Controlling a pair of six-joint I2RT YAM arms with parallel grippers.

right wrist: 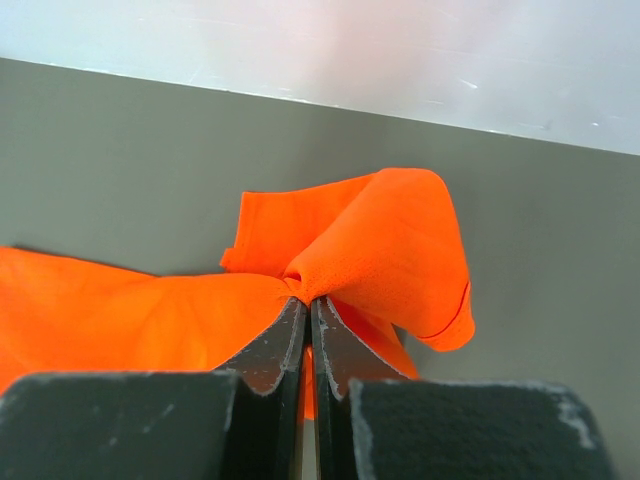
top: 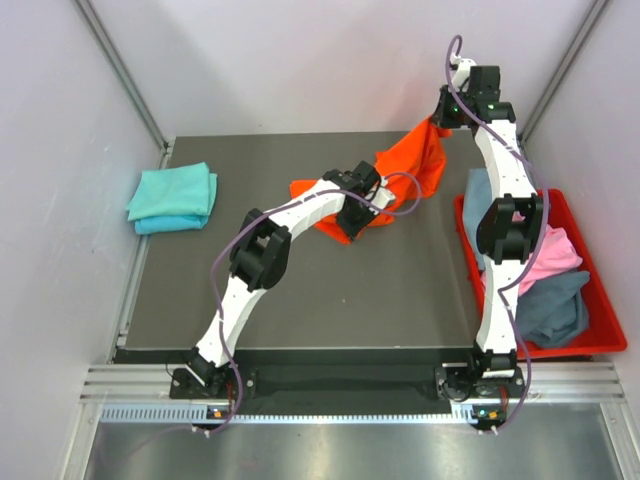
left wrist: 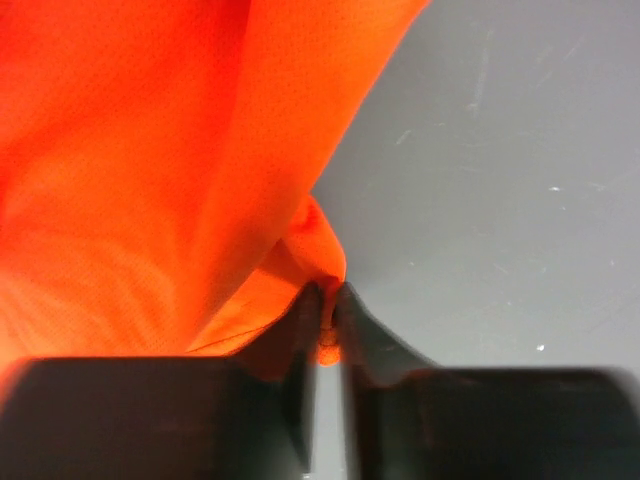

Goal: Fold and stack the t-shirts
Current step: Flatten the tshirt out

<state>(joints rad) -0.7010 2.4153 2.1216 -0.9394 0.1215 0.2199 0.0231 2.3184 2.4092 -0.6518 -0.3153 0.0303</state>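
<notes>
Two teal shirts (top: 172, 197), as far as can be judged, are already folded and stacked at the far left of the table (top: 380, 290), so that part of the task may be counted as done.

Toward the middle, the left claw (top: 352, 213) is pressed together on the near left end of the orange shirt (top: 405, 170). In the left wrist view a small nub of orange hem is seen pinched between the tips, and the rest of the cloth is spread away to the left of them above the bare table.

From this claw the orange shirt is drawn as a slack, crumpled band toward the far right. Its other end is pinched by the right claw (top: 443, 115), which is raised near the table's far edge. In the right wrist view the tips are closed on a gathered fold, with a loose flap bulging beyond them and more cloth trailing off to the left.

No fold has yet been made in this shirt; it is judged to be in the course of being spread out.

At the right, a pink shirt (top: 555, 255) and a grey-blue shirt (top: 555, 310) are heaped unfolded in the bin (top: 590, 345). Well over half of the work is therefore judged to remain.
</notes>
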